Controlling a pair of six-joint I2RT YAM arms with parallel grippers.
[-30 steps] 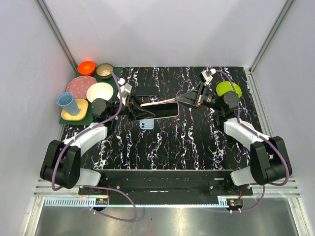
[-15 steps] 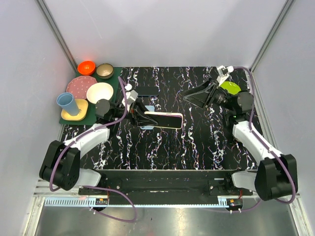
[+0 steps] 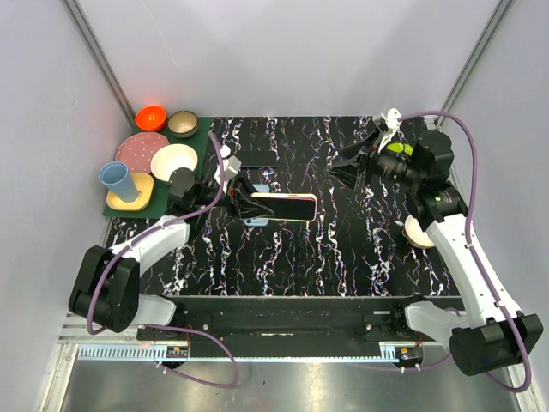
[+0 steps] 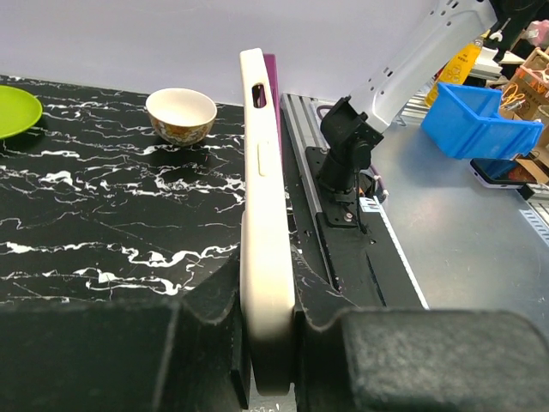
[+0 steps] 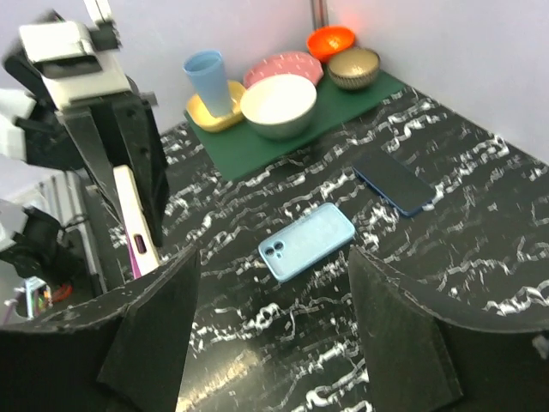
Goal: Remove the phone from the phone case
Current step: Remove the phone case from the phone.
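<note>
My left hand is clamped on one end of the cream phone case, holding it on its long edge above the black marbled worktop, the other end pointing toward the middle. The phone sits inside the case; from the left wrist view only a thin purple strip of it shows behind the cream rim. My right hand hangs off to the right and farther back, well apart from the case, its fingers spread wide with nothing between them. Flat on the worktop, just behind and under the held case, lies a light blue phone, and beyond it a dark phone. A small bowl stands on the right side of the worktop, near a green plate. At the back left corner a green mat carries bowls, plates and a blue cup.
</note>
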